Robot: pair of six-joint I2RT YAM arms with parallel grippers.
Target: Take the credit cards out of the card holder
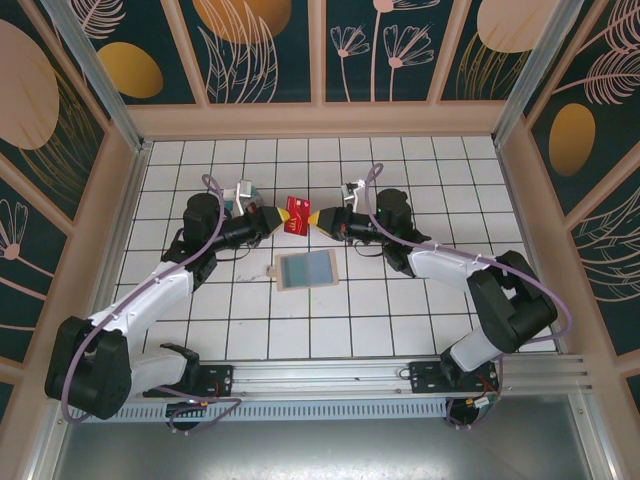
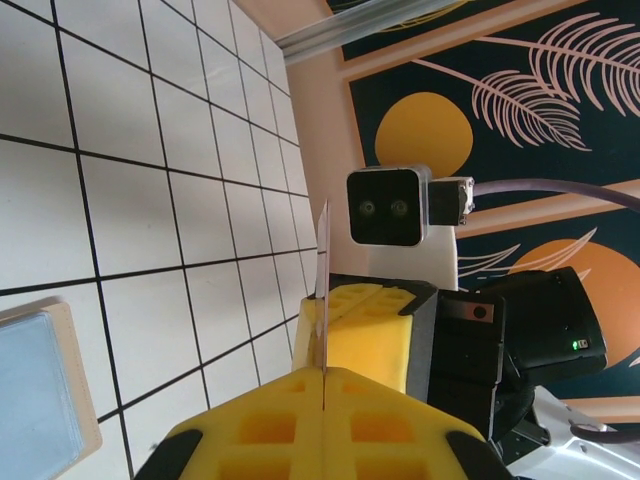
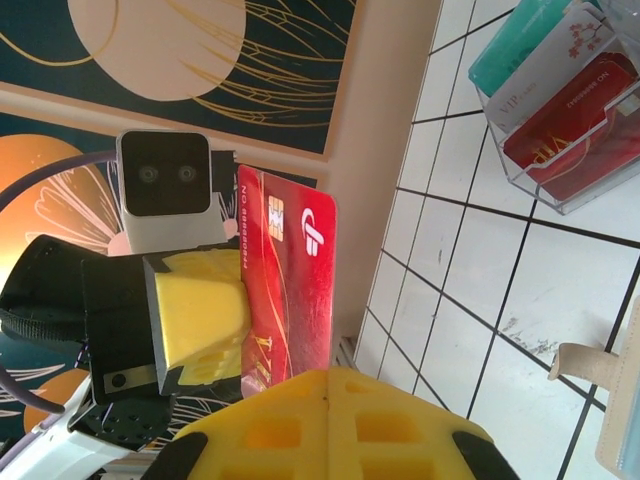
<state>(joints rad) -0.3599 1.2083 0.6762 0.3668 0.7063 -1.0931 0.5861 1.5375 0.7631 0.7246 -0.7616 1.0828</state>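
A red credit card (image 1: 296,214) hangs above the table between both grippers. My left gripper (image 1: 276,219) is shut on its left end and my right gripper (image 1: 313,219) is shut on its right end. The left wrist view shows the card (image 2: 322,285) edge-on, running from my closed left gripper (image 2: 324,375) to the other arm's yellow fingers (image 2: 372,335). In the right wrist view its red face (image 3: 295,270) rises from my right gripper (image 3: 327,375). The tan card holder (image 1: 305,269) lies flat on the tiles below, blue-grey panel up.
A clear plastic stand (image 3: 590,190) at the back left holds a teal card (image 3: 520,45), a white card and a red card (image 3: 570,125). The same stand (image 1: 243,194) sits just behind my left wrist. Wooden walls close off the tiled table on three sides.
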